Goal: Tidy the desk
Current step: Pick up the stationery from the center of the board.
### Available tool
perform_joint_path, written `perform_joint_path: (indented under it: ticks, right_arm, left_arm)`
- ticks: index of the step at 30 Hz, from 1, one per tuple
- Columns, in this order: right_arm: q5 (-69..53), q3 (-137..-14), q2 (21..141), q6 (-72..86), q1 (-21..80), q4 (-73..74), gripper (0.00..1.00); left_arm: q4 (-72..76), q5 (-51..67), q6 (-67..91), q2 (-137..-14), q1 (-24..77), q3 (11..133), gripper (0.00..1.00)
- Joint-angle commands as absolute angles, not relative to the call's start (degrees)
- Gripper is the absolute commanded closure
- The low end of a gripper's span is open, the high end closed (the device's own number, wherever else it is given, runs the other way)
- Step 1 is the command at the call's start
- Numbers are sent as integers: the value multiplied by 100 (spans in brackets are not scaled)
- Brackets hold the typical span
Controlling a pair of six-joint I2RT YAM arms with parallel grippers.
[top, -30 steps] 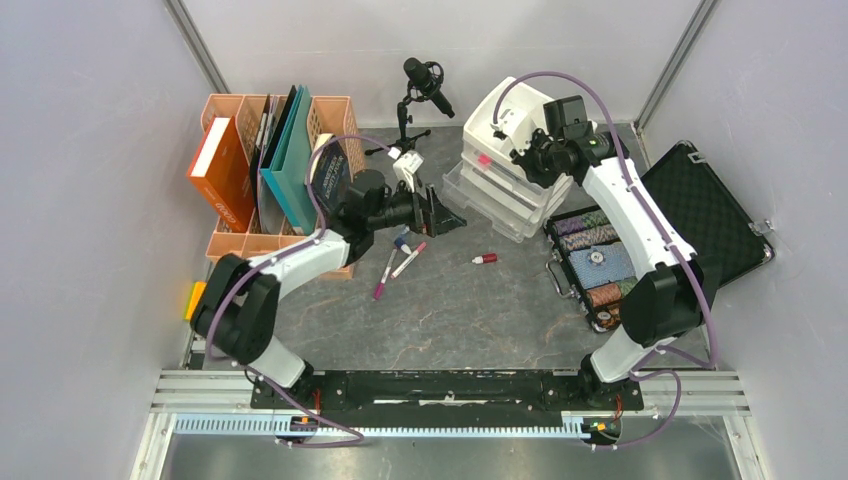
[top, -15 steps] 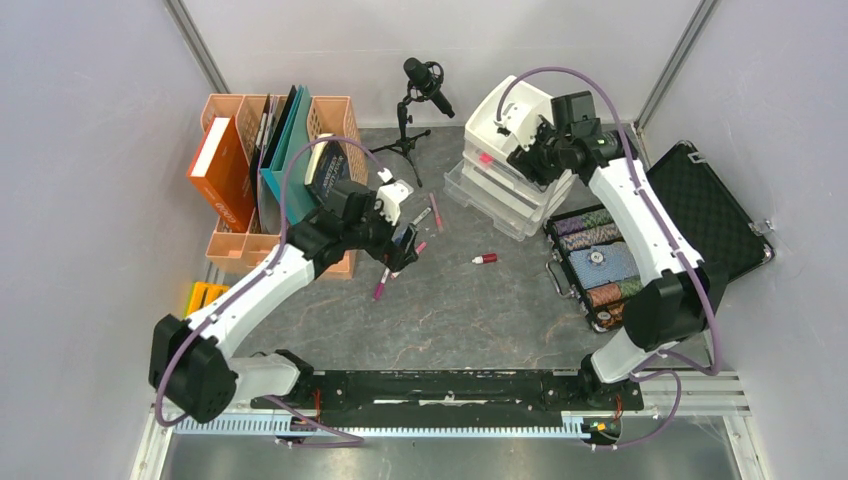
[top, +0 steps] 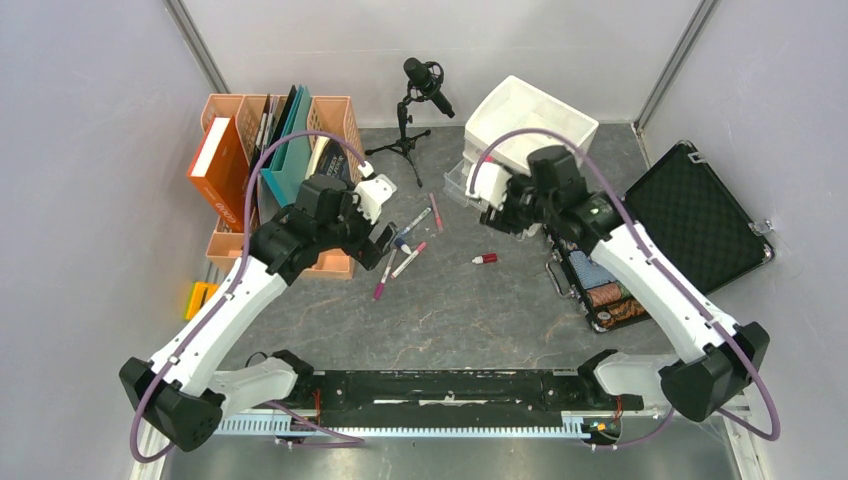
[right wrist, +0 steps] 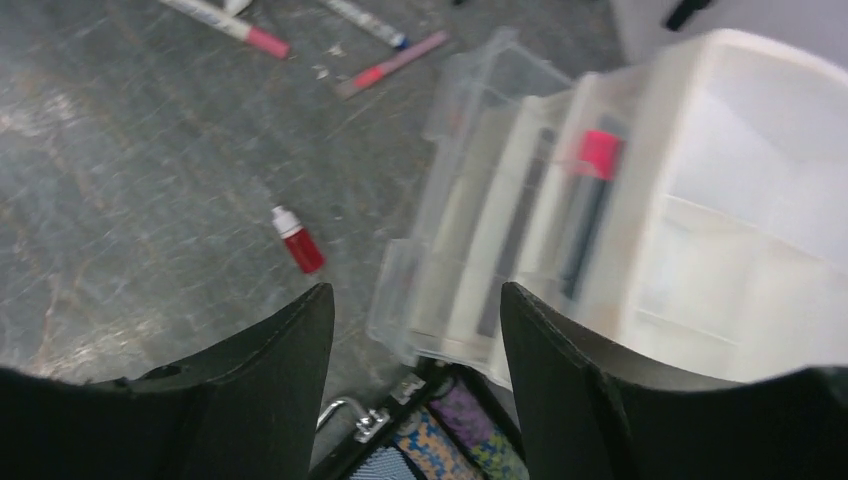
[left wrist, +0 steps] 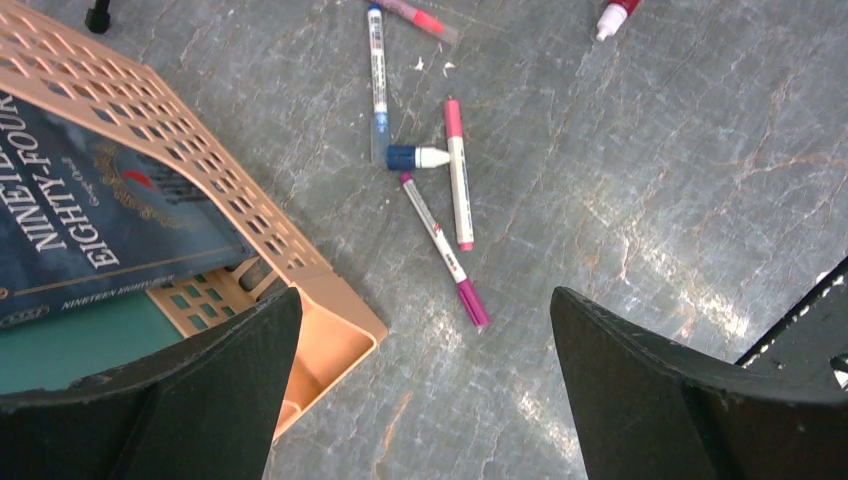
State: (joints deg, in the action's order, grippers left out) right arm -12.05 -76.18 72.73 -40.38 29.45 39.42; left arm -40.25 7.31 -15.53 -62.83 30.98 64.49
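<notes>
The left pincer (top: 385, 240) has drawn back from the middle of the table, where it reached a second ago. It now hovers just beside the near corner of the peach file rack (top: 335, 110). Its jaws stand wide with nothing between them. Below it, a loose cluster of markers (left wrist: 458, 175) lies on the table (top: 450, 310), close to that same corner of the rack. The left arm's elbow has also swung outward, away from the rack.

The right pincer (top: 497, 200) sat on top of the white drawer unit (top: 530, 115) a second ago. It has since moved in front of it, on the far side of the markers from the rack. Its jaws have parted and hold nothing. A small red bottle (right wrist: 298, 240) lies below it, untouched and in the same place as before.

The table is the dark, veined surface under everything, walled in grey on three sides.
</notes>
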Motion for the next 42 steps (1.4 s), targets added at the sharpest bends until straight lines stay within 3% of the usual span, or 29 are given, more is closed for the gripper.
perform_joint_path:
  ticks: [1,11,22,42]
  right_arm:
    - [-1497,-6813,7260,-4448,3310,3632,33]
    - [-715,-5886,8114,-5069,3994,3083,36]
    - [-389,-6267,9280,-5630,4034,3041,37]
    - [-104,-7033,10389,-6329,4032,3673,45]
  left_arm:
    - [-4505,518,-1785,-6100,3103,6636,0]
    - [-4400,475,-1767,-5792,3103,6436,0]
    - [-4374,519,-1783,-5728,3103,6390,0]
    - [-4210,668,-1817,-5398,3103,6278,0]
